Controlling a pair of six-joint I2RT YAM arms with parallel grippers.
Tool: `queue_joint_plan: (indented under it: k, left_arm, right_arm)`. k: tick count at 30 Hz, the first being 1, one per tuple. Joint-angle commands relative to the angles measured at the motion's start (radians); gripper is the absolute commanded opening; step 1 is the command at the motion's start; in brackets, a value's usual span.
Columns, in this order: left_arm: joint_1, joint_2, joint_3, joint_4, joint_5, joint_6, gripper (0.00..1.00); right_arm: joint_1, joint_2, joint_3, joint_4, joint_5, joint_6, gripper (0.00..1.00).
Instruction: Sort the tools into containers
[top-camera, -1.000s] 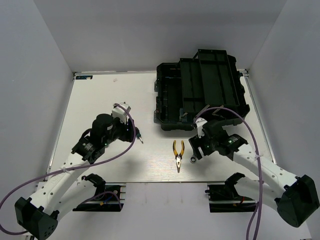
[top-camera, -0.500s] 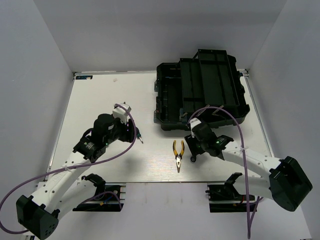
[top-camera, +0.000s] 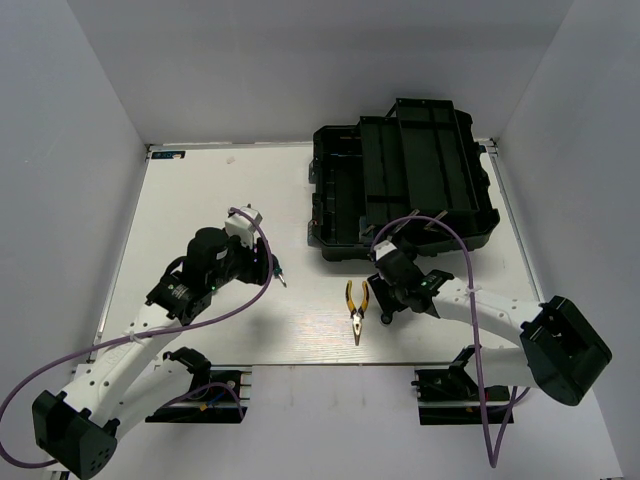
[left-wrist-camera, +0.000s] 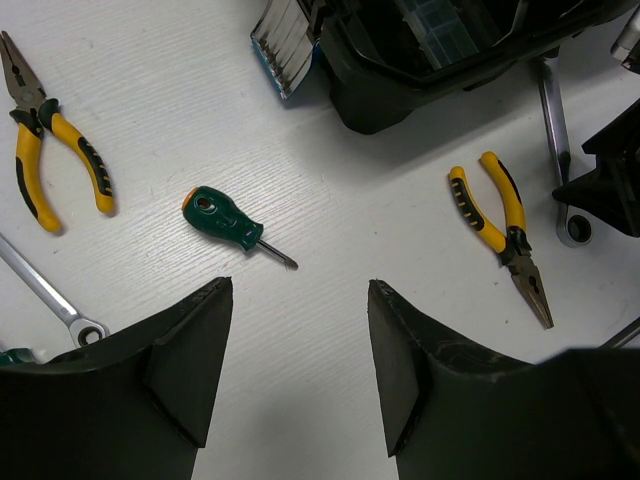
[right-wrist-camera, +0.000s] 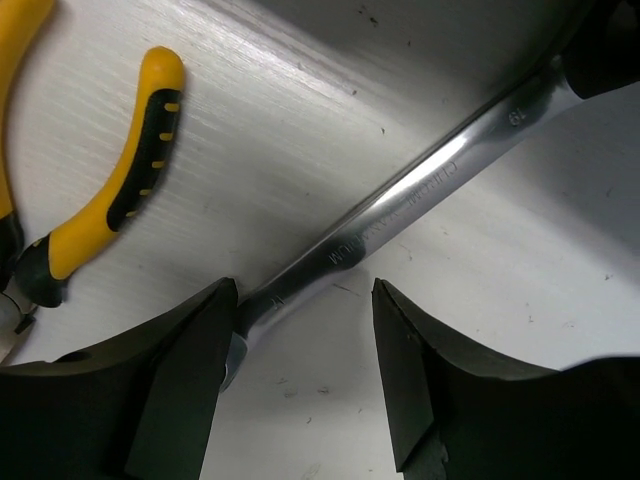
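Note:
My right gripper (right-wrist-camera: 303, 290) is down at the table, open, astride a silver wrench (right-wrist-camera: 420, 205). The wrench's lower end touches the left finger (right-wrist-camera: 190, 370); the right finger stands clear of it. Yellow-handled pliers (right-wrist-camera: 120, 195) lie just left of it, also seen in the top view (top-camera: 356, 305). My left gripper (left-wrist-camera: 300, 287) hovers open and empty over bare table, short of a green-handled screwdriver (left-wrist-camera: 222, 220). A second pair of pliers (left-wrist-camera: 55, 170) and another wrench (left-wrist-camera: 45, 290) lie to its left. The black toolbox (top-camera: 400, 180) stands open at the back right.
The toolbox's front wall (left-wrist-camera: 400, 90) rises just beyond the right gripper and the wrench. White walls close in the table on the left, back and right. The left arm (top-camera: 190, 285) covers the tools on the left in the top view.
The right gripper has moved left and down onto the wrench, and its jaws have narrowed. The left arm has not moved.

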Motion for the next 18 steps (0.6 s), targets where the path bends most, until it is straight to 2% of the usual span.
queue_joint_plan:
  k: [1,6,18]
  left_arm:
    - [0.005,-0.016,-0.003,0.007,-0.005,0.001,0.67]
    - [0.005,-0.025,-0.003,0.016,0.004,0.010,0.67]
    - [0.005,-0.044,-0.003,0.016,0.022,0.010,0.67]
  right_arm:
    - [0.005,-0.017,0.014,-0.032,0.034,0.009,0.63]
    - [0.009,-0.013,0.045,-0.092,-0.012,-0.020,0.61]
    - [0.000,0.053,0.094,-0.231,0.023,-0.105,0.61]
